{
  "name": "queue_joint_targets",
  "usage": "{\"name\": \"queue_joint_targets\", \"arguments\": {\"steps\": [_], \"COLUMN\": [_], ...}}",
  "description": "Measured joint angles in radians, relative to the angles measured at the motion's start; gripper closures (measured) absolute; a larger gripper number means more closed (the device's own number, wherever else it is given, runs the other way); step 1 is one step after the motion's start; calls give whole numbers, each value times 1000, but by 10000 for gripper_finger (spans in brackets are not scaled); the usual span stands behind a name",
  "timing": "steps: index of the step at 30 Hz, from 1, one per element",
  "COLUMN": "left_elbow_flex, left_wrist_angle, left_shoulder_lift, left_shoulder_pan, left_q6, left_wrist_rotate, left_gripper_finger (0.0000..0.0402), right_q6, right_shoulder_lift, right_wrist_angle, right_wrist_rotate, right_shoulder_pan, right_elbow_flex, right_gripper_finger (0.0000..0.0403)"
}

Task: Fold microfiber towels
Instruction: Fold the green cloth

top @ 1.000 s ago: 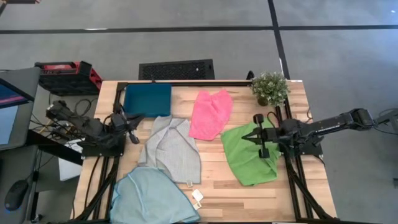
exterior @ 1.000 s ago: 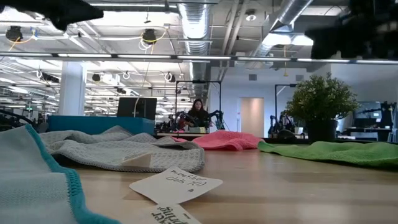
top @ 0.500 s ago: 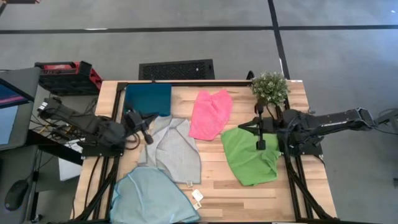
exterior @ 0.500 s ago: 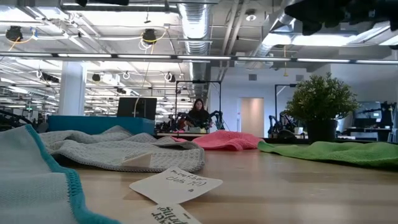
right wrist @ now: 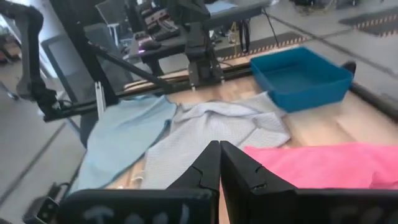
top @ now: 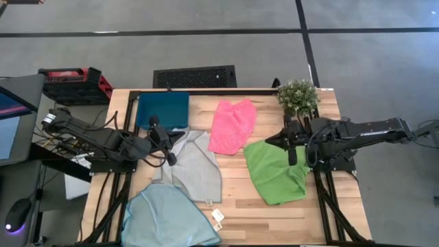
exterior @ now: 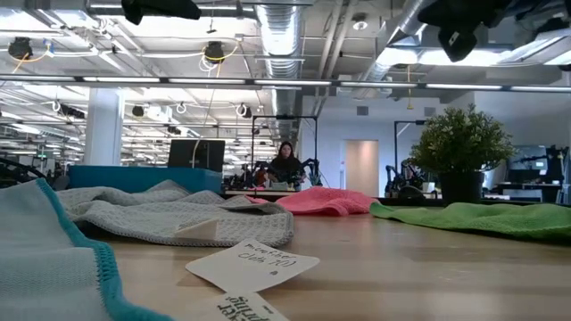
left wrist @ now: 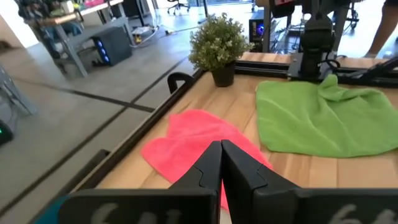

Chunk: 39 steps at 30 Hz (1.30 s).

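Four microfiber towels lie loosely on the wooden table: green [top: 274,171] at the right, pink [top: 233,125] at the far middle, pale grey [top: 191,163] in the middle, crumpled, and light blue [top: 164,216] at the near left, hanging over the near edge. My left gripper [top: 171,140] hovers shut above the grey towel's left edge, pointing toward the table's right. My right gripper [top: 281,143] hovers shut above the green towel's far edge, pointing toward the table's left. Both show shut and empty in their wrist views [left wrist: 220,149] [right wrist: 219,149] and sit high in the low view [exterior: 161,9] [exterior: 464,31].
A dark teal tray [top: 163,110] stands at the far left, just beyond the grey towel. A potted plant [top: 298,96] stands at the far right corner. Two small paper tags [top: 218,218] lie near the front edge. Bare wood shows between the grey and green towels.
My left gripper has moved toward the table's right, from beside the tray to above the grey towel's left edge. My right gripper has risen above the green towel, levelled out and rolled about its pointing line. Both stay shut and empty. The towels have not moved.
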Motion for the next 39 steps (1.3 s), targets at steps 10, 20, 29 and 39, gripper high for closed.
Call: {"name": "queue_joint_targets", "arguments": {"steps": [10, 20, 29, 39], "left_elbow_flex": [0, 0, 0, 0], "left_wrist_angle": [2, 2, -7, -6], "left_shoulder_lift": [0, 0, 0, 0], "left_shoulder_pan": [0, 0, 0, 0], "left_q6": [-4, 40, 89, 89], "left_wrist_rotate": [0, 0, 0, -1], "left_gripper_finger": [402, 401, 401, 401], "right_q6": [47, 318, 564, 836], "right_shoulder_lift": [34, 52, 53, 118], "right_wrist_angle": [1, -63, -377, -912], "right_wrist_rotate": [-3, 8, -46, -3], "right_shoulder_pan": [0, -52, -137, -199], "right_elbow_flex": [0, 0, 3, 153], "right_gripper_finger": [370, 395, 399, 397]}}
